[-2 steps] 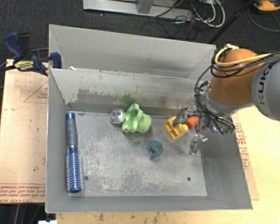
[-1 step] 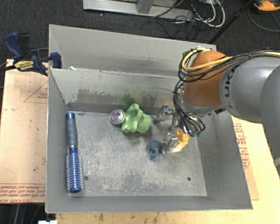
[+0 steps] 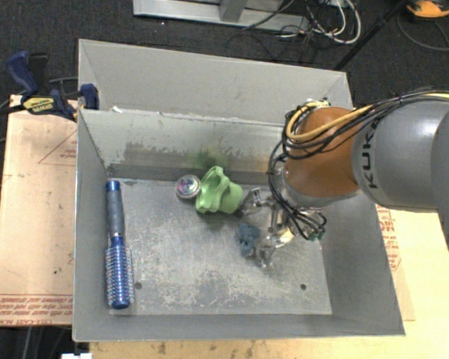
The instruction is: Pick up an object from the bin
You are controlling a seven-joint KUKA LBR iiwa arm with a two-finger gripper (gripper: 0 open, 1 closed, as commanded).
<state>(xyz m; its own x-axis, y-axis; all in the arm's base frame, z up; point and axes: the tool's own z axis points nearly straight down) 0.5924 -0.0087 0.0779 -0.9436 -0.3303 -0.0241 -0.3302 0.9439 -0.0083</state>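
The grey metal bin (image 3: 200,289) is the biggest thing here, w/ sloped walls and a flat, scratched floor. All places below are given from the green lump, i.e. the landmark.

The arm (image 3: 412,159), grey w/ an orange cover (image 3: 327,156) and yellow and black cables at the wrist, is on the view's right of the green lump and reaches down into the bin just beside it.

The blue hairbrush (image 3: 117,244) lies well apart from the green lump, on the view's left and nearer to the front. It is along the left wall, w/ the smooth handle toward the back and the bristle end toward the front.

The green lump (image 3: 217,191) itself is a soft-looking, irregular piece, light green, near the back wall, approx. in the middle of it.

The gripper (image 3: 269,250) is on the front-right of the green lump, near it but apart, and low over the floor. I cannot tell if it is released or clenched, or if it grasps anything.

A small dark blue-grey thing (image 3: 247,237) lies on the floor just in front of the green lump, a bit to the right, directly beside the gripper. If they touch, I cannot say.

A small round silvery thing (image 3: 187,186) w/ a purplish centre is on the left of the green lump, touching it or almost.
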